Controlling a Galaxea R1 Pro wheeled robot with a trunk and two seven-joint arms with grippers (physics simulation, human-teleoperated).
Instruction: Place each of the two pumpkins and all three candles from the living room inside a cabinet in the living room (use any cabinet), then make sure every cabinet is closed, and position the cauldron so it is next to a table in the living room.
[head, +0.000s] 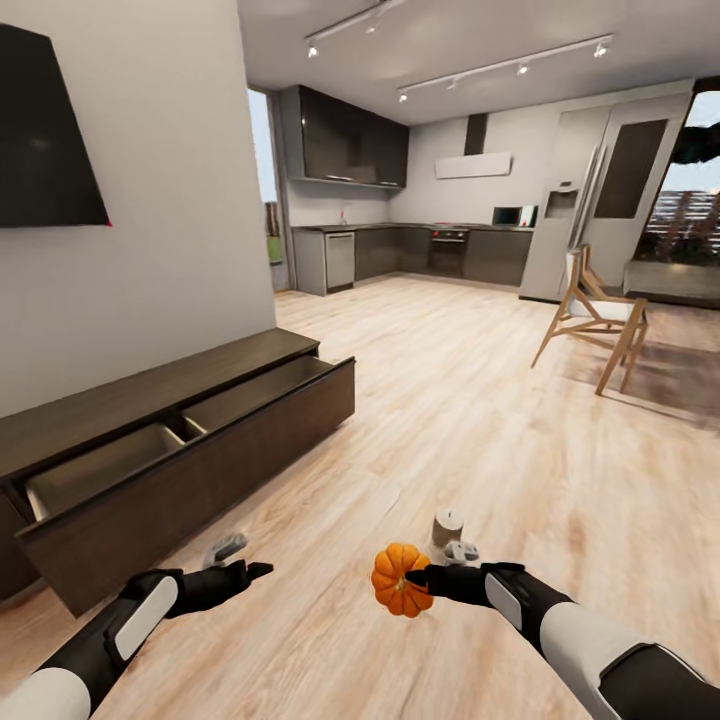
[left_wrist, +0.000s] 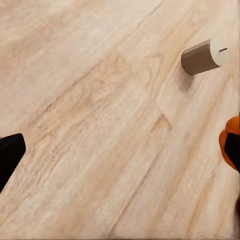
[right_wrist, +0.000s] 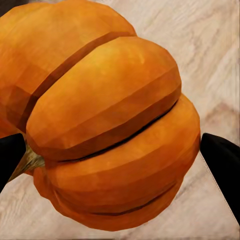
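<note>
My right gripper is shut on an orange ribbed pumpkin, held low over the wood floor. Up close, the pumpkin sits between the two black fingertips. A beige candle stands on the floor just beyond that gripper, and it appears again as the candle in the left wrist view. My left gripper is open and empty, in front of the cabinet. The cabinet's long drawer is pulled out and shows pale compartments. The cauldron and the table are out of view.
A white-and-wood chair stands at the right on the wood floor. The kitchen with dark cupboards lies at the far end. A dark TV hangs on the wall above the cabinet. Wood floor stretches ahead.
</note>
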